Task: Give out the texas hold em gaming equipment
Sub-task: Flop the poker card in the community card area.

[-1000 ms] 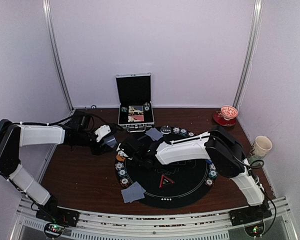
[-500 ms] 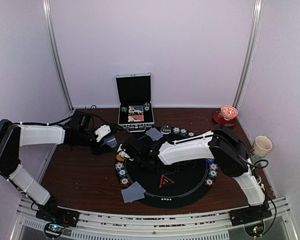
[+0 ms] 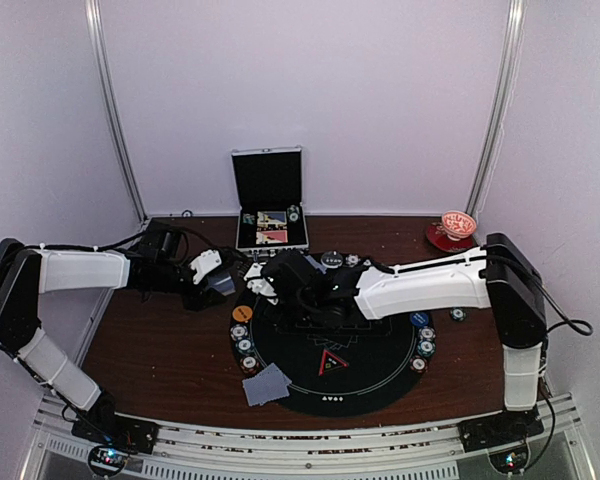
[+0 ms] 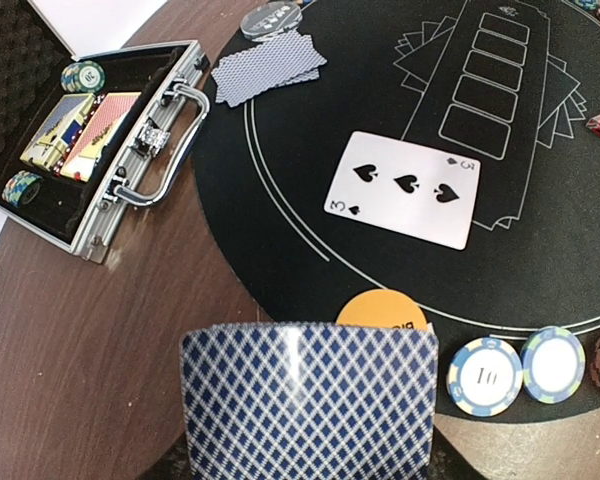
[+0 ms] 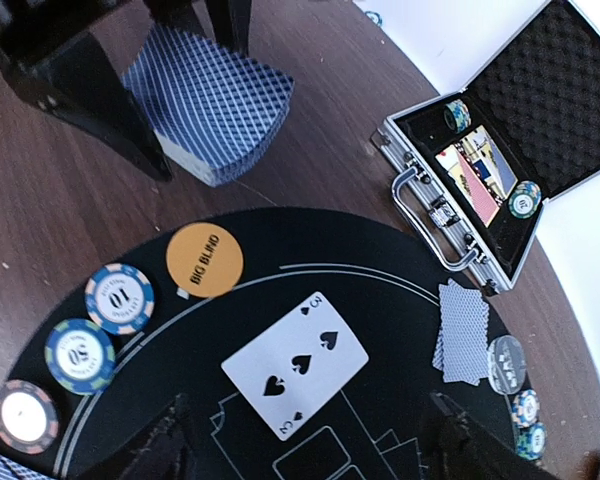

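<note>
Right jaws apart, arm [image 3: 420, 287] outstretched over face-up card [image 5: 294, 365]

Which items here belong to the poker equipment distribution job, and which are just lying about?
Job:
- deck of cards
- three of spades
- face-down card pile
- Big Blind disc
- poker chips
- silver case
- black mat

Lying about:
- red-patterned bowl
</note>
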You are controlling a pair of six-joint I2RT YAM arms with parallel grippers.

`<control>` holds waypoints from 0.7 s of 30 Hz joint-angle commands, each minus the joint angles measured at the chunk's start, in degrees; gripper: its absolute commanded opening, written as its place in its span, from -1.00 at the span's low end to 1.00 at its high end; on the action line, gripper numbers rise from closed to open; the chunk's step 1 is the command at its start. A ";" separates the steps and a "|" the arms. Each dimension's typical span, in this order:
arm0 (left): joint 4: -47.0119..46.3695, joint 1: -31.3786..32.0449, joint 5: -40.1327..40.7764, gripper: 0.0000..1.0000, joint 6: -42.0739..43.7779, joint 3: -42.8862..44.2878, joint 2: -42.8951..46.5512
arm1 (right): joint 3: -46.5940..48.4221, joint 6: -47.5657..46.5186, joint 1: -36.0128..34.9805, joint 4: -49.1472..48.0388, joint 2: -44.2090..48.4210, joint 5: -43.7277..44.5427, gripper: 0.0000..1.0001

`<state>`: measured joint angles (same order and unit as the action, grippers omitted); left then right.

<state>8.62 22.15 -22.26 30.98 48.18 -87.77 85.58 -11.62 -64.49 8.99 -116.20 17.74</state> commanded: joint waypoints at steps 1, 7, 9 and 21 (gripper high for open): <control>-1.81 -0.40 -2.71 0.11 0.56 0.91 1.14 | -4.56 6.80 0.41 -5.34 5.52 -6.04 0.67; -0.95 -0.05 -5.74 0.11 1.89 0.13 2.54 | -6.87 23.86 4.15 -10.95 8.79 -19.91 0.77; -0.89 0.43 -6.37 0.11 2.56 -0.37 3.16 | -7.29 31.25 5.59 -13.29 8.65 -24.03 0.78; 1.60 4.58 -10.82 0.11 9.14 -4.06 7.97 | -9.29 53.18 11.53 -30.31 1.43 -43.71 0.76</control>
<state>9.91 25.61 -30.11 36.91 45.39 -82.19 76.44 33.91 -52.77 -14.61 -112.07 -18.61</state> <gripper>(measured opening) 0.559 0.888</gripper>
